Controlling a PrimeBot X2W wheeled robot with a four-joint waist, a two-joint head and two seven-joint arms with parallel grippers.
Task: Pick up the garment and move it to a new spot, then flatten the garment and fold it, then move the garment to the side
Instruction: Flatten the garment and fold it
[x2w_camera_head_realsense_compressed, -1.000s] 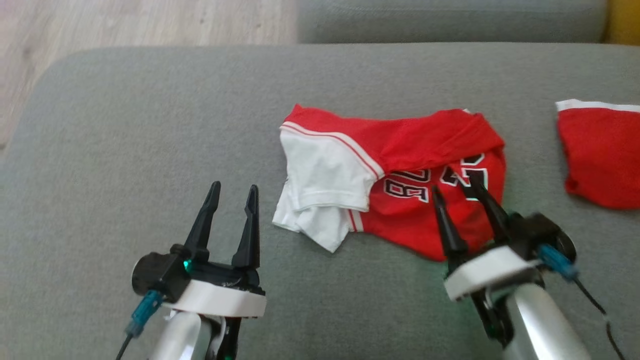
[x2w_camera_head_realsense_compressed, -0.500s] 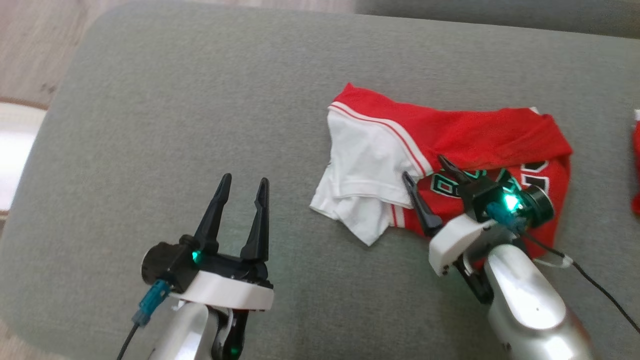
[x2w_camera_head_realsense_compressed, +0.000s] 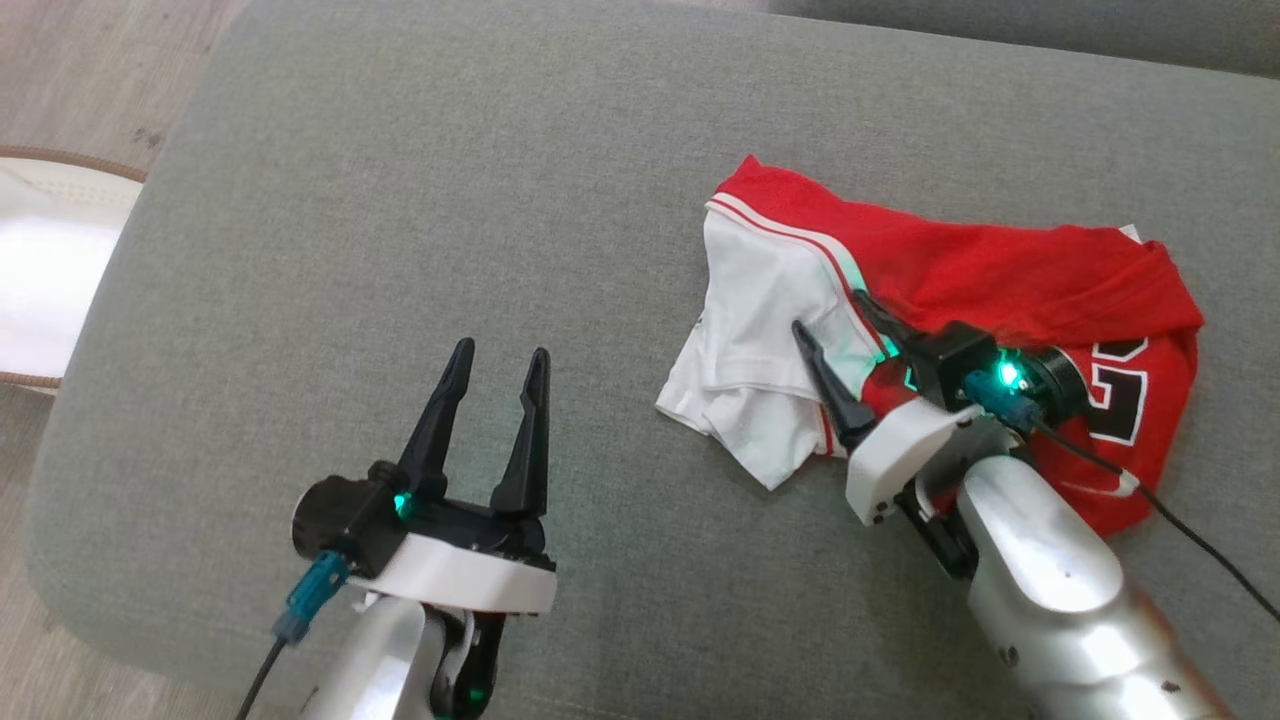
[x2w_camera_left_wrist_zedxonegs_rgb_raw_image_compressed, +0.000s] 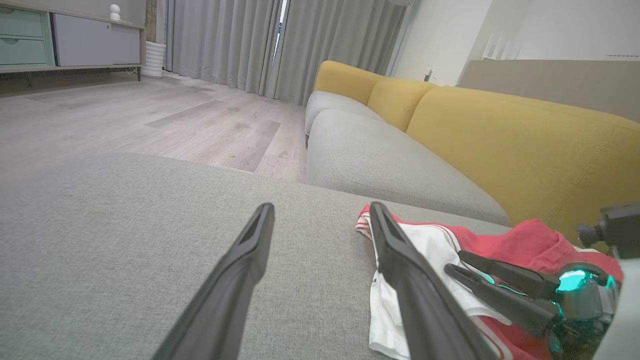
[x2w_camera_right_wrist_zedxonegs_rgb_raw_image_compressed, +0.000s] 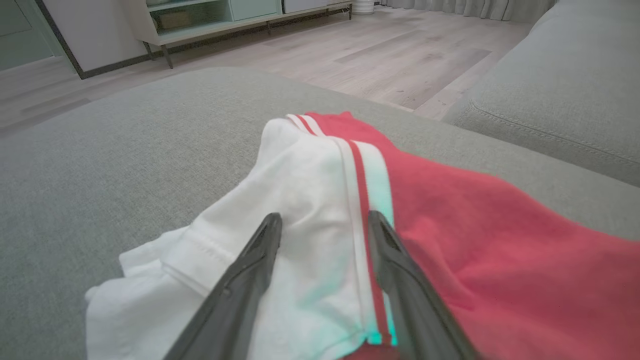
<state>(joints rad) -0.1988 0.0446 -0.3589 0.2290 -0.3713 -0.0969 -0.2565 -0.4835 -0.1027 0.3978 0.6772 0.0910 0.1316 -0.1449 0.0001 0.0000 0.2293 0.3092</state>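
**A:** Head view: where's the garment (x2w_camera_head_realsense_compressed: 1000, 270)?
**B:** Crumpled on the grey cushion (x2w_camera_head_realsense_compressed: 450, 200), right of centre. The right gripper (x2w_camera_head_realsense_compressed: 830, 312) lies over its white sleeve (x2w_camera_head_realsense_compressed: 760, 300), jaws apart, likely lining up a pinch.
**A:** Left wrist view?
**B:** The left gripper (x2w_camera_left_wrist_zedxonegs_rgb_raw_image_compressed: 321, 207) hovers spread and empty over bare cushion, beside the garment, probably leaving room.
**A:** Right wrist view?
**B:** Fingers (x2w_camera_right_wrist_zedxonegs_rgb_raw_image_compressed: 245, 275) straddle the sleeve by the red stripe (x2w_camera_right_wrist_zedxonegs_rgb_raw_image_compressed: 361, 200); nothing clamped yet.
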